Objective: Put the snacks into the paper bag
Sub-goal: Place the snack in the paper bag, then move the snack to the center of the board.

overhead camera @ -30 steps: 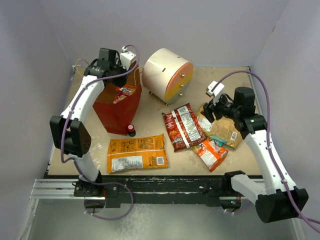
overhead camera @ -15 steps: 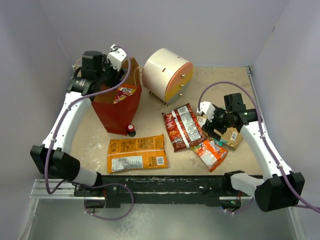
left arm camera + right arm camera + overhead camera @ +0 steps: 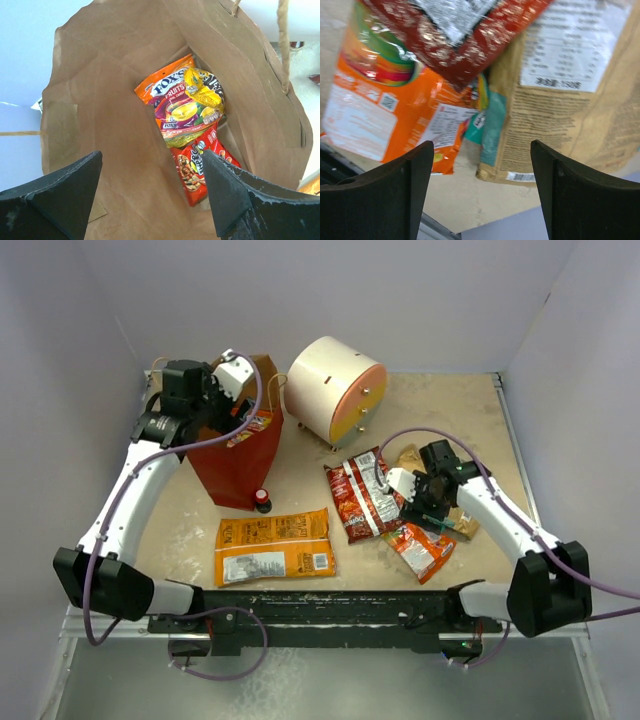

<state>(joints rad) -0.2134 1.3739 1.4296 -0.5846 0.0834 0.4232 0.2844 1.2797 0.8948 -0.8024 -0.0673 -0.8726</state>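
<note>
The red paper bag [image 3: 237, 458] stands at the back left. My left gripper [image 3: 216, 410] hovers over its mouth, open and empty. In the left wrist view [image 3: 150, 165] I look down into the brown inside [image 3: 100, 110] at an orange candy packet [image 3: 172, 97], a small yellow packet [image 3: 202, 89] and a red packet [image 3: 200, 167]. My right gripper [image 3: 418, 508] is open and empty, low over a pile: a dark red packet [image 3: 362, 495], a tan-brown packet [image 3: 560, 110], a teal packet [image 3: 491, 125] and a small orange packet [image 3: 385, 115]. A large orange packet [image 3: 273, 546] lies at the front.
A cream cylindrical drawer unit [image 3: 335, 388] stands behind the bag on the right. A tiny dark bottle with a red cap [image 3: 262, 500] stands at the bag's front corner. The table's front edge [image 3: 445, 220] lies in front of the right gripper.
My right arm has swung down from above the tan-brown packet to the front of the pile. My left gripper has shifted left and up over the bag's mouth.
</note>
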